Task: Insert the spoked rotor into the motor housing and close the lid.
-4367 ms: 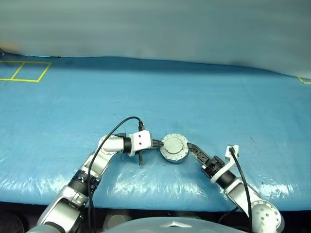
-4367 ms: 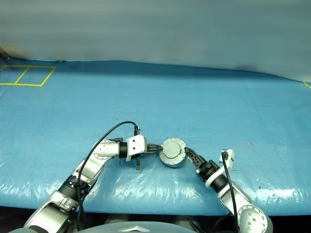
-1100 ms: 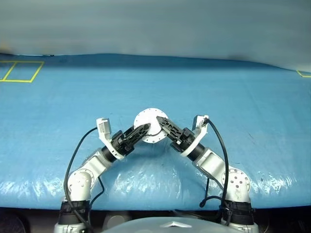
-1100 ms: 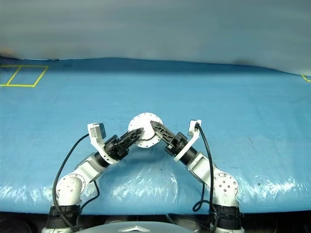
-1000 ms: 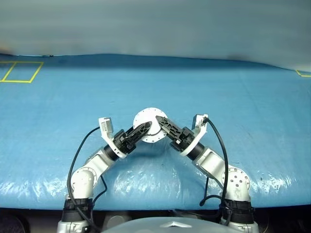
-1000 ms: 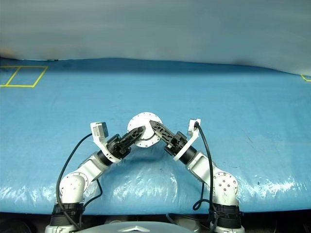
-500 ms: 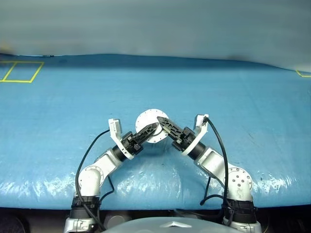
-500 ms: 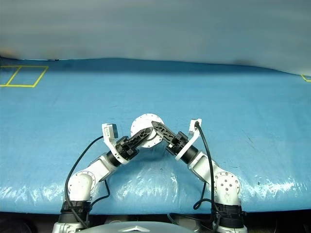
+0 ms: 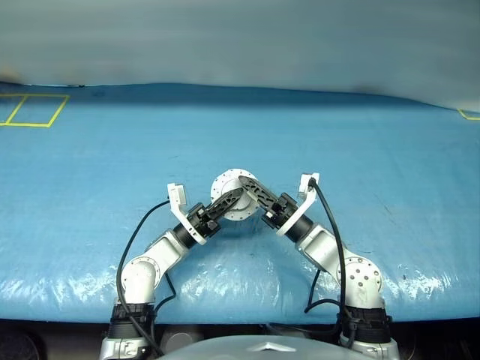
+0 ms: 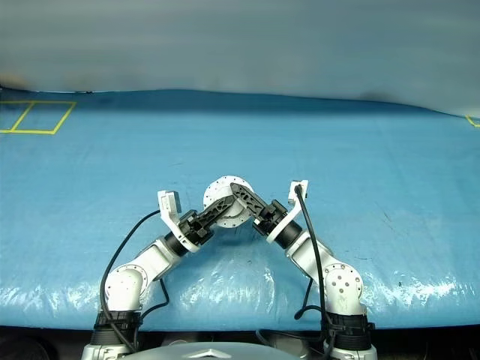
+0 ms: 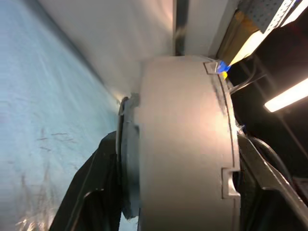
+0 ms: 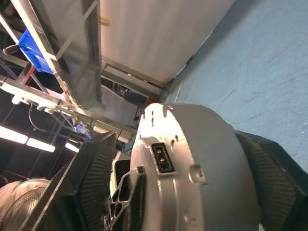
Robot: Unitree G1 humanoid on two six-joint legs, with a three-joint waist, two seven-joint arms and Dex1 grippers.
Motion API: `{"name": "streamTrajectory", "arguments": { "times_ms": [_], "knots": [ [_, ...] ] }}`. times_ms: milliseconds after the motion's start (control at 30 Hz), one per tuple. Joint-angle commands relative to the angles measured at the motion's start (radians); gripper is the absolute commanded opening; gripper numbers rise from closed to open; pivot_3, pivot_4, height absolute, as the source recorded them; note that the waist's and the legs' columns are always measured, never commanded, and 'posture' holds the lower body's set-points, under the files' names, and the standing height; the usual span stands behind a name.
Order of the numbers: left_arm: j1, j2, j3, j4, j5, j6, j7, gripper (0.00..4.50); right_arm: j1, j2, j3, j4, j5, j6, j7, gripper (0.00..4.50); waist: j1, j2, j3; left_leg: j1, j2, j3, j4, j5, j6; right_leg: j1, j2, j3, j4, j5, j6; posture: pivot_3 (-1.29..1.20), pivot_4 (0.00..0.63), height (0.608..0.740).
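Observation:
The motor housing (image 9: 227, 183), a round silver-grey drum, is held up on edge above the blue table between both grippers. My left gripper (image 9: 231, 199) comes in from the left and is shut on it. In the left wrist view its black fingers (image 11: 94, 192) press both flat sides of the housing (image 11: 183, 144). A thin darker disc, the lid (image 11: 126, 163), lies flat against one face. My right gripper (image 9: 251, 189) reaches in from the right. Its jaws stand wide around the housing (image 12: 192, 159), with a gap on one side. The spoked rotor is hidden.
The blue plastic-covered table (image 9: 375, 165) stretches wide on all sides. A yellow taped square (image 9: 34, 109) marks the far left corner and a yellow mark (image 9: 469, 114) the far right. A grey wall stands behind the table.
The housing, which lay on the table several seconds ago, is now held up. In the last second my left fingers closed on it, my right jaws spread wider, and the right elbow drew inward.

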Motion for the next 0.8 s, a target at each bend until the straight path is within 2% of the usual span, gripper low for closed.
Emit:
{"name": "streamTrajectory", "arguments": {
  "times_ms": [33,200,500,800],
  "knots": [
    [-0.021,-0.014,0.011,-0.056,0.003,-0.042,0.004,2.33,-0.022,0.009,-0.008,-0.021,0.049,0.013,-0.002,4.50,0.000,0.000,0.000,0.000,0.000,0.000,0.000,0.000,0.000,0.000,0.000,0.000,0.000,0.000,0.000,0.00,0.150,0.740],
    [-0.048,-0.014,0.029,-0.037,0.054,-0.098,0.024,2.33,-0.031,0.010,-0.014,-0.010,0.041,0.015,-0.015,4.50,0.000,0.000,0.000,0.000,0.000,0.000,0.000,0.000,0.000,0.000,0.000,0.000,0.000,0.000,0.000,0.00,0.150,0.740],
    [-0.206,-0.025,0.199,0.131,0.171,-0.333,0.152,2.33,-0.039,0.001,-0.030,0.019,-0.044,-0.017,-0.062,4.50,0.000,0.000,0.000,0.000,0.001,0.000,0.001,0.000,0.000,0.000,0.001,0.000,0.000,0.003,-0.003,0.00,0.150,0.740],
    [-0.197,-0.011,0.174,0.233,0.307,-0.338,0.191,2.33,-0.018,-0.018,-0.013,-0.005,-0.105,-0.013,-0.057,4.50,0.008,-0.001,0.000,-0.003,-0.001,-0.001,0.001,0.000,0.000,-0.001,0.000,0.000,-0.002,0.004,-0.004,0.00,0.150,0.740]
  ]
}}
